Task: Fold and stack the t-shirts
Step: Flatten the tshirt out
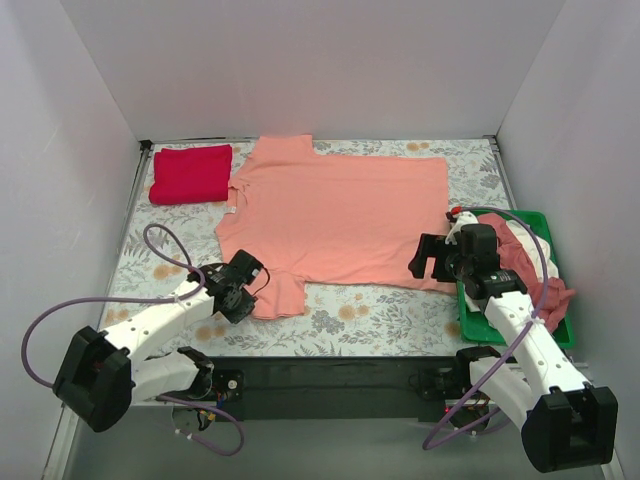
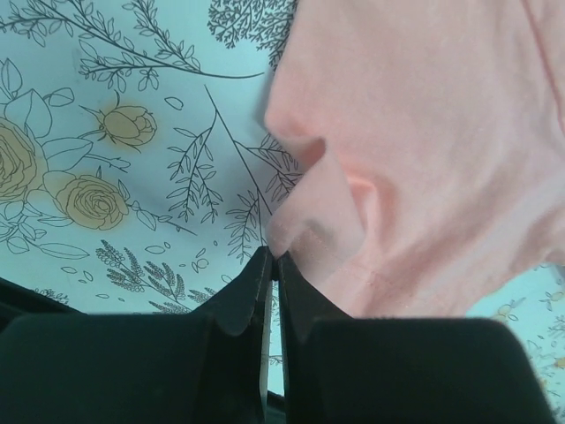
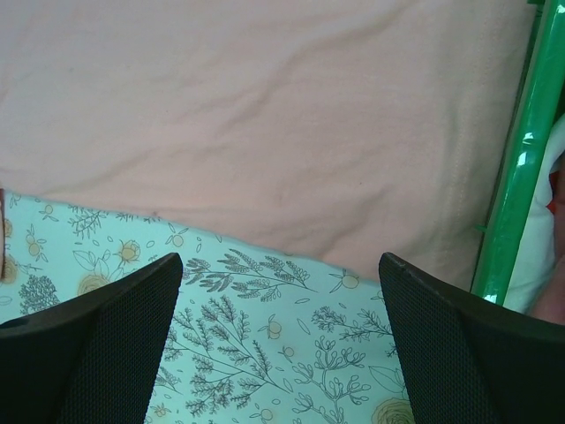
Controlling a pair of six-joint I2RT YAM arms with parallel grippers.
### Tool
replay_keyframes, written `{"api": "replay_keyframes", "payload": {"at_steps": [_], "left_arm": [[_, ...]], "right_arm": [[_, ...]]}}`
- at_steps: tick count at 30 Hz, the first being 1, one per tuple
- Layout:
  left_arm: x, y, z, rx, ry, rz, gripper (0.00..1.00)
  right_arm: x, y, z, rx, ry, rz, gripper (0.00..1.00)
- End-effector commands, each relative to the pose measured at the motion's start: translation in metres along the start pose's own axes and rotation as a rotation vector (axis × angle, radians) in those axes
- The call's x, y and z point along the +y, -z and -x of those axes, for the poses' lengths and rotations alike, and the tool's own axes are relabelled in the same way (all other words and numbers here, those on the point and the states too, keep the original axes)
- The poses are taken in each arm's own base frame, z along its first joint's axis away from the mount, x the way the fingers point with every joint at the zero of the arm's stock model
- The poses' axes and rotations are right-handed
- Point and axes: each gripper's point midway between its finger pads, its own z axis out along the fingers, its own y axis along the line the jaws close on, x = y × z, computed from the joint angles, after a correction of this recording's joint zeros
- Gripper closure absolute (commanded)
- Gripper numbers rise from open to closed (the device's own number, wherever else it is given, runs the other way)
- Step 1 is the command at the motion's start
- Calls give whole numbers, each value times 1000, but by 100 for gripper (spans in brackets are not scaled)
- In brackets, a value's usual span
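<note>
A peach t-shirt [image 1: 340, 215] lies spread flat in the middle of the floral cloth, neck to the left. A folded red t-shirt [image 1: 191, 173] sits at the back left. My left gripper [image 1: 243, 283] is at the shirt's near sleeve; in the left wrist view it [image 2: 275, 256] is shut on the sleeve's hem edge [image 2: 318, 234], which is lifted and wrinkled. My right gripper [image 1: 432, 258] is open and empty just over the shirt's near right hem corner. In the right wrist view it [image 3: 281, 291] hangs above the cloth, just short of the hem [image 3: 265, 124].
A green bin [image 1: 564, 333] at the right holds more crumpled garments [image 1: 535, 270], and its rim [image 3: 516, 177] is close beside my right gripper. White walls enclose the table on three sides. The floral cloth [image 1: 360, 320] shows bare along the near edge.
</note>
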Motion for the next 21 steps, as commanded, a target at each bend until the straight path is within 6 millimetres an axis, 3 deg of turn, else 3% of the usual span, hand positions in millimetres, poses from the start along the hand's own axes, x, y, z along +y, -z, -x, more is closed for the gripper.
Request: {"api": "replay_keyframes", "payload": {"at_steps": [1,11,18,21], "left_arm": [[-8,15,21,-89,40,-53,100],[28,26,52,-243,170,137,100],[40,20,84,-312,278,183,100],[33,20,93,-294,302,126,100]], "right_arm": [[2,3,-2,-5,40,20,2],[20,1,-41,108,51,73,2],[27,-5,-71,189,-4,14,2],[26,-5,-77,192,-52,1,2]]}}
